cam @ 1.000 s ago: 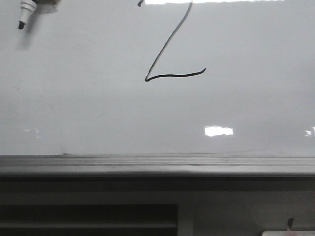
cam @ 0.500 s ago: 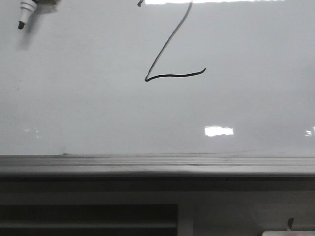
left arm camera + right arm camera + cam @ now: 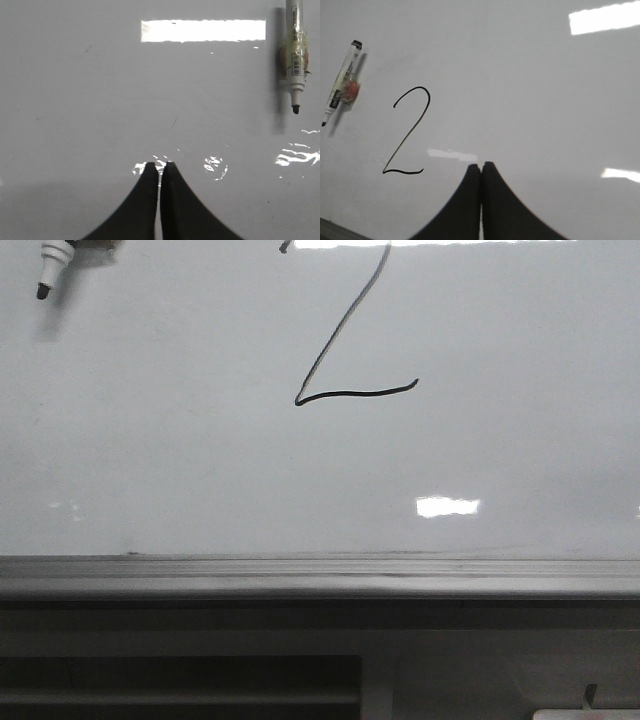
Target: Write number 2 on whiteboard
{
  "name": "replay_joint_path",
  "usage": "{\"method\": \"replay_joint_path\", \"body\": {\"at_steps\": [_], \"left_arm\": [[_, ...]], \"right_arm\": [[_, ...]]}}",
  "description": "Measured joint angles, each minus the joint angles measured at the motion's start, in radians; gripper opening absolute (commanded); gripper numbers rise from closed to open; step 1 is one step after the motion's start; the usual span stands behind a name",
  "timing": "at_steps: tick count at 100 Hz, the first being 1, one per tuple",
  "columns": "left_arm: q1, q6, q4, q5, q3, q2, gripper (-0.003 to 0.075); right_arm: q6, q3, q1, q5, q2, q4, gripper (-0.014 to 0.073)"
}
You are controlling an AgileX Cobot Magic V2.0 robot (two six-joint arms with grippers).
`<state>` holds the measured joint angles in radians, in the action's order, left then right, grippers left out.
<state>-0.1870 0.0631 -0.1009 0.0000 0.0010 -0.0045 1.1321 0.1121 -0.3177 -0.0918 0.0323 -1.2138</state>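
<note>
The number 2 (image 3: 340,340) is a thin black line on the glossy whiteboard (image 3: 150,460); its top is cut off by the front view's upper edge. It shows whole in the right wrist view (image 3: 409,134). A white marker (image 3: 50,262) with a black tip lies on the board at the upper left, uncapped; it also shows in the left wrist view (image 3: 294,55) and the right wrist view (image 3: 341,82). My left gripper (image 3: 160,164) is shut and empty over bare board. My right gripper (image 3: 481,164) is shut and empty, to the right of the 2.
A grey metal ledge (image 3: 320,578) runs along the board's lower edge. Below it is a dark slatted panel (image 3: 180,685). White glare patches (image 3: 447,506) lie on the board.
</note>
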Motion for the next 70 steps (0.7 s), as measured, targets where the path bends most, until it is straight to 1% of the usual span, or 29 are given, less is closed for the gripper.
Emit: {"method": "replay_joint_path", "body": {"at_steps": [11,18,25,33,37,40,45,49,52,57,70], "left_arm": [[0.0,0.0,0.0,0.0,0.0,0.0,-0.002],[0.0,0.0,0.0,0.0,0.0,0.0,-0.002],[0.0,0.0,0.0,0.0,0.0,0.0,-0.002],[0.0,0.0,0.0,0.0,0.0,0.0,-0.002],[0.0,0.0,0.0,0.0,0.0,0.0,-0.002],[0.0,0.0,0.0,0.0,0.0,0.0,-0.002],[0.0,0.0,0.0,0.0,0.0,0.0,-0.002],[0.0,0.0,0.0,0.0,0.0,0.0,-0.002],[0.0,0.0,0.0,0.0,0.0,0.0,-0.002],[0.0,0.0,0.0,0.0,0.0,0.0,-0.002],[0.0,0.0,0.0,0.0,0.0,0.0,-0.002]], "right_arm": [[-0.003,0.0,0.0,0.018,0.0,0.022,-0.0053],[-0.052,0.0,0.005,0.018,0.0,0.126,-0.0053],[-0.201,-0.005,0.022,0.026,0.0,0.302,-0.0053],[-0.429,-0.02,0.06,0.03,0.0,0.56,-0.0053],[-0.522,-0.029,0.088,0.026,0.0,0.682,-0.0053],[-0.611,-0.036,0.109,0.021,0.0,0.756,-0.0053],[-0.724,-0.049,0.146,0.009,0.0,0.87,-0.0053],[-0.792,-0.063,0.174,0.001,0.0,0.953,-0.0053],[-0.846,-0.074,0.19,-0.004,0.0,0.998,-0.0053],[-0.895,-0.092,0.211,-0.014,-0.005,1.056,-0.0053],[-0.941,-0.124,0.219,-0.024,-0.037,1.135,-0.0053]]}}
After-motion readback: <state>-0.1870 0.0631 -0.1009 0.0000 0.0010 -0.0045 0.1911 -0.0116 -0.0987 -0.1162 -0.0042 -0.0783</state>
